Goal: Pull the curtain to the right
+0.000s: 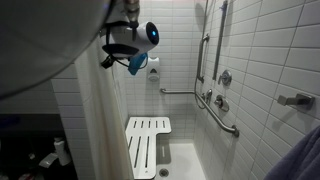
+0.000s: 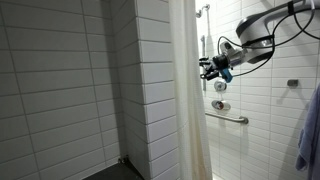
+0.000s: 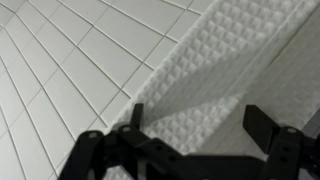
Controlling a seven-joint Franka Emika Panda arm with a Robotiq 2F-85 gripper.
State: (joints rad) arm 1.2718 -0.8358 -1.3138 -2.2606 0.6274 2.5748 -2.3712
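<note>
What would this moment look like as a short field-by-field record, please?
setting: white tiled shower wall
curtain: tall off-white waffle-textured fabric curtain, hanging in vertical folds
gripper: black Robotiq gripper, open, high up at the curtain's edge; contact cannot be told
wrist view: curtain fabric shows between the spread fingers
seat: white slatted shower seat, low in the stall
rails: metal grab bars on the tiled wall
status: curtain not yet gripped
</note>
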